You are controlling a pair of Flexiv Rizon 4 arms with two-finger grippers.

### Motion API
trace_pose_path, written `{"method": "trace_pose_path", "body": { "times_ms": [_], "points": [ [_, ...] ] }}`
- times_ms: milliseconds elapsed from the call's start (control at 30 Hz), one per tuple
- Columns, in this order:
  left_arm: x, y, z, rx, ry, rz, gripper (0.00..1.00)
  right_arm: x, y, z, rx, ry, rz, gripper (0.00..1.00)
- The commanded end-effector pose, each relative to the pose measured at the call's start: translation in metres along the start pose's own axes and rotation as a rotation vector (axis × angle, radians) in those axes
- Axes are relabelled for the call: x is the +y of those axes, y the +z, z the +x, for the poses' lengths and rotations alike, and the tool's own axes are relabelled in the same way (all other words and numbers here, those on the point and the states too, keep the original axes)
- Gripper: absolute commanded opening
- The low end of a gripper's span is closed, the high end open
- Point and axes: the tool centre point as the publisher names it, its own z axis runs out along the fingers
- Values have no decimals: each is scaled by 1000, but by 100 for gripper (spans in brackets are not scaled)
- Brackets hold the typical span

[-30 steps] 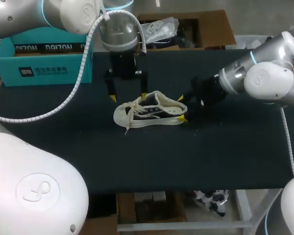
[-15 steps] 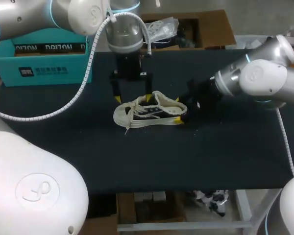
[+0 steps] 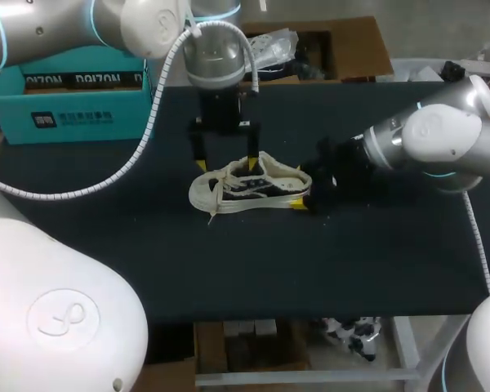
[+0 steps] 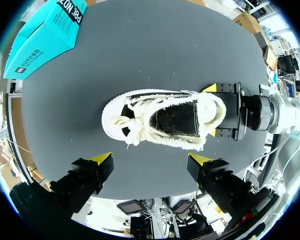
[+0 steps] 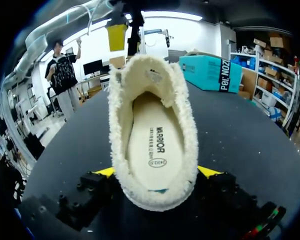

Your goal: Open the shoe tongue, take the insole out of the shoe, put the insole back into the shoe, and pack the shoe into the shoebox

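A cream-trimmed dark canvas shoe lies mid-table, toe to the left, laces loose. My left gripper hangs open just behind and above its middle, not touching it. In the left wrist view the shoe lies ahead of my left gripper, whose fingers stand wide apart. My right gripper is at the heel, open, one yellow tip on each side. The right wrist view shows the heel end between my right gripper's fingers. The pale printed surface there has a frayed cream rim; whether the fingers press it is unclear.
A teal shoebox stands at the back left corner of the black table, also seen beyond the shoe in the left wrist view and right wrist view. My left arm's white cable loops over the table's left side.
My left gripper has moved slightly to the right, still hanging above the shoe. My right arm has shifted slightly, its fingers staying around the heel. The shoe has not moved.
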Motion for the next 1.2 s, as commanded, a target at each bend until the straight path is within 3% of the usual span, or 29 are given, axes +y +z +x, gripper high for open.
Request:
{"method": "trace_pose_path", "body": {
  "times_ms": [33, 267, 533, 633, 700, 800, 967, 1033, 1100, 1200],
  "points": [
    [-1, 3, 7, -11, -10, -3, 100, -2, 5, -7, 5, -4, -6, 0],
    [-16, 5, 22, -49, -117, -31, 100, -3, 10, -7, 4, -12, -17, 0],
    [-37, 9, 43, -105, -144, -62, 100, -5, 15, -6, 0, -17, -30, 0],
    [-42, 16, 50, -140, -153, -73, 82, -7, 16, -5, -2, -12, -34, 0],
    [-46, 19, 54, -159, -154, -86, 75, -7, 15, -5, -3, -11, -36, 0],
    [-50, 25, 55, -189, -163, -106, 51, -7, 15, -5, -3, -11, -36, 0],
    [-51, 31, 54, -223, -172, -134, 42, -7, 15, -5, -3, -11, -36, 0],
    [-50, 31, 51, -226, -167, -144, 27, -7, 15, -5, -3, -11, -36, 0],
    [-48, 30, 48, -233, -158, -159, 0, -7, 15, -5, -3, -11, -36, 0],
    [-43, 29, 43, -231, -155, -151, 0, -7, 15, -5, -3, -11, -36, 0]
  ]
}}
